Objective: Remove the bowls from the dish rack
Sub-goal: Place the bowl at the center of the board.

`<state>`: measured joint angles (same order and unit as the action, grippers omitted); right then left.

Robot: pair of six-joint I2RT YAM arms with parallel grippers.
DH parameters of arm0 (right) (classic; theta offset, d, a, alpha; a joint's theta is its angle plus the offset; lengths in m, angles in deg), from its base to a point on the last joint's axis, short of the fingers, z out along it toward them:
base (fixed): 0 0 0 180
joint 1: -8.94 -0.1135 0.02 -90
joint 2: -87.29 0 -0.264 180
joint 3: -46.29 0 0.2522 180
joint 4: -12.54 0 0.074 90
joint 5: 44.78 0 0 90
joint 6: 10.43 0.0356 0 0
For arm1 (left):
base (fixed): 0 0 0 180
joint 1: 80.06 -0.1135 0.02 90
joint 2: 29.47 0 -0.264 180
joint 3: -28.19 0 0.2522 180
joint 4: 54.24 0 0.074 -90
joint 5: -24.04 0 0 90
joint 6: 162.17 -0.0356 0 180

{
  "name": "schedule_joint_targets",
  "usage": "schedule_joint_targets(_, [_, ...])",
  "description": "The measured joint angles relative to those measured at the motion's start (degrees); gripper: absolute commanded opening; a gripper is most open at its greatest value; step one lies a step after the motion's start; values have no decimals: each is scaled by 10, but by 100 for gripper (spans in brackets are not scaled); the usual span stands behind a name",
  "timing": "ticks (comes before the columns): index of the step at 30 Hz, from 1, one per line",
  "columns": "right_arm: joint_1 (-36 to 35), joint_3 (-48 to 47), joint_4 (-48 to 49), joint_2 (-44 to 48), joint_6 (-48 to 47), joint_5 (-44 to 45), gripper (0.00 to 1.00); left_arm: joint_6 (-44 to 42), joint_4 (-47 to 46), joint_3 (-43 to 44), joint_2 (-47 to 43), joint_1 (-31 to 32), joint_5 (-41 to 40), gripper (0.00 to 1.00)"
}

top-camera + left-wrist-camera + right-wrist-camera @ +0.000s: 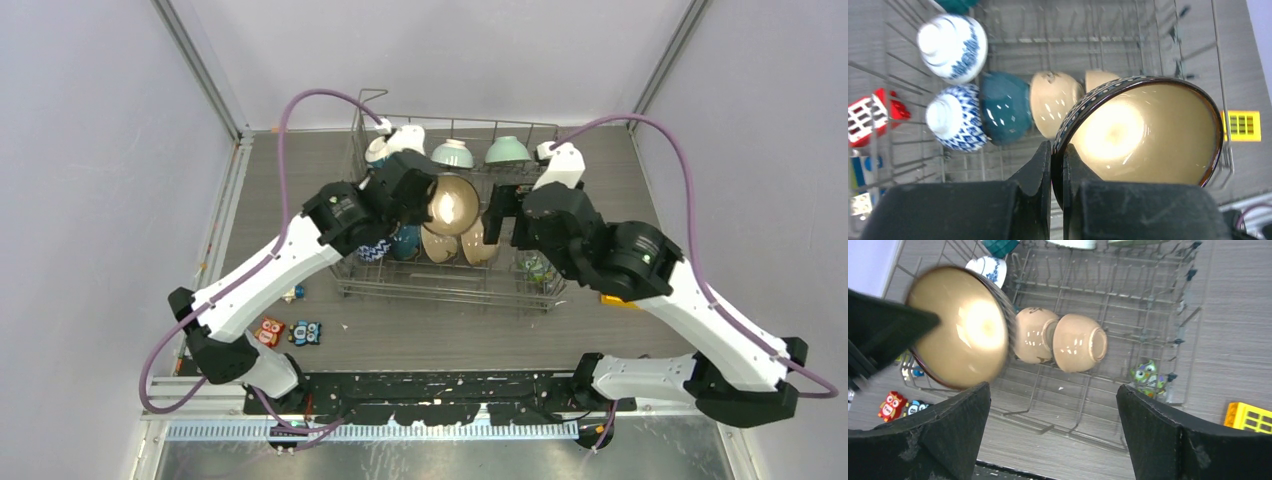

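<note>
My left gripper (425,196) is shut on the rim of a blue-patterned bowl with a cream inside (453,203), held above the grey wire dish rack (450,290). In the left wrist view the fingers (1058,150) pinch that bowl's rim (1143,135). My right gripper (500,215) is open and empty beside the held bowl (965,335), over the rack (1128,295). Two beige bowls (1035,335) (1078,342), a teal bowl (1005,107) and two blue-and-white bowls (955,117) (953,47) lie in the rack. Two mint bowls (453,153) (508,150) sit at its back.
Small owl toy blocks (270,330) (306,332) lie on the table left of the rack's front. A yellow block (1250,417) lies right of the rack. A green owl toy (1145,376) sits inside the rack's right end. A red block (873,112) lies by its left side.
</note>
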<state>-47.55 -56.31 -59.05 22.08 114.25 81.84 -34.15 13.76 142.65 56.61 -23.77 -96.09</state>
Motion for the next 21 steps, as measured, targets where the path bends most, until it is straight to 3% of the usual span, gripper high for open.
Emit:
schedule_joint_targets(4, [0,33,9,68,-25,17,100,-27,-5,15,-24,-62,-5,0])
schedule_joint_targets(12, [1,220,96,297,-43,18,100,-37,-17,42,-64,-236,28,0])
schedule_joint_targets(21, [2,325,141,360,-43,19,100,15,-27,41,-36,-438,114,0])
